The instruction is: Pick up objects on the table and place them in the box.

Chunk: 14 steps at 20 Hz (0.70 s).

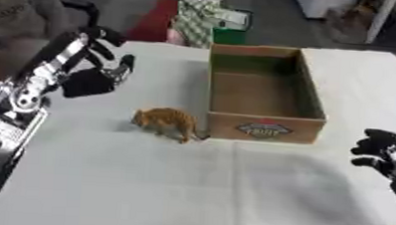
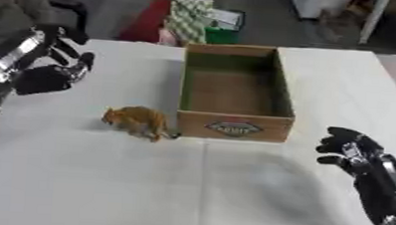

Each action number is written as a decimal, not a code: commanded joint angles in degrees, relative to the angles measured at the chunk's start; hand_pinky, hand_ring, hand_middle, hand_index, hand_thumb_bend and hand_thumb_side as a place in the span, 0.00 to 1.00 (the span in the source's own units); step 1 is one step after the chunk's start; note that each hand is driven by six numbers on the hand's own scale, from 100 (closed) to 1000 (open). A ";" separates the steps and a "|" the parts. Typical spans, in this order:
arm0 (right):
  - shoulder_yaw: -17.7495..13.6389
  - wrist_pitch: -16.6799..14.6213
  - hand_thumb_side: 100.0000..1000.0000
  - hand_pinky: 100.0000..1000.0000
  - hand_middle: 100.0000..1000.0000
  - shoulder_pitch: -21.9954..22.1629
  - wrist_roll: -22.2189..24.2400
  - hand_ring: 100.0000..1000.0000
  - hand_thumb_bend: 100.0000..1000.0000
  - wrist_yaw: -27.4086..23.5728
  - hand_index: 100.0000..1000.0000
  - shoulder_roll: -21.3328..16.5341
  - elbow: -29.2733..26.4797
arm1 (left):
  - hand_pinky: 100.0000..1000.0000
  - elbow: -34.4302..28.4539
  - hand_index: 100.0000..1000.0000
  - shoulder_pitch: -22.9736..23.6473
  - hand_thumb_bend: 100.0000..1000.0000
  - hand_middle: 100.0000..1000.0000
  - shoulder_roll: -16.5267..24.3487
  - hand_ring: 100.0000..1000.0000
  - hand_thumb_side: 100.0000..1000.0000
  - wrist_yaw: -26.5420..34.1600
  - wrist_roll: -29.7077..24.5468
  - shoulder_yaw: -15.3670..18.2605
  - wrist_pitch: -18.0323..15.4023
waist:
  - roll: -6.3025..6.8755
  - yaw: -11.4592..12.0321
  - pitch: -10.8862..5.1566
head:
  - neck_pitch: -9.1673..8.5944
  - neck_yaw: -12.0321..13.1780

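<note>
An orange toy animal (image 1: 168, 122) stands on the white table, just left of the front corner of an open cardboard box (image 1: 264, 91). Nothing shows inside the box. My left hand (image 1: 99, 72) hovers above the table's left side, behind and left of the toy, its fingers relaxed and holding nothing. My right hand (image 2: 349, 147) hovers above the table near the right edge, in front and right of the box, with fingers loosely curled and nothing in them.
The white table (image 1: 188, 183) stretches toward me in front of the toy and box. Beyond its far edge lie a green-patterned bag and a green bin (image 1: 210, 21) on the floor, beside a red mat.
</note>
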 commanded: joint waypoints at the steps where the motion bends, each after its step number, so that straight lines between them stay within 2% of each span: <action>1: -0.06 -0.07 0.56 0.59 0.57 -0.44 0.19 0.64 0.00 0.43 0.74 -1.10 -0.60 | 0.65 3.75 0.81 -3.12 0.20 0.73 0.99 0.69 0.35 -3.29 -3.14 -1.19 -0.12 | -0.15 -0.07 -0.97 | -0.98 0.29; 9: 0.07 -0.01 0.56 0.59 0.57 -0.36 0.32 0.64 0.00 0.58 0.74 -1.06 -0.53 | 0.65 10.94 0.81 -6.50 0.28 0.73 -1.47 0.70 0.36 -10.52 -9.70 -2.69 -2.40 | -0.02 -0.28 -0.89 | -1.88 0.40; 14: 0.11 0.02 0.56 0.59 0.57 -0.28 0.33 0.64 0.00 0.58 0.74 -1.04 -0.48 | 0.66 13.81 0.82 -7.44 0.32 0.74 -2.47 0.70 0.35 -12.40 -12.02 -3.38 -3.85 | 0.00 -0.32 -0.98 | -2.10 0.21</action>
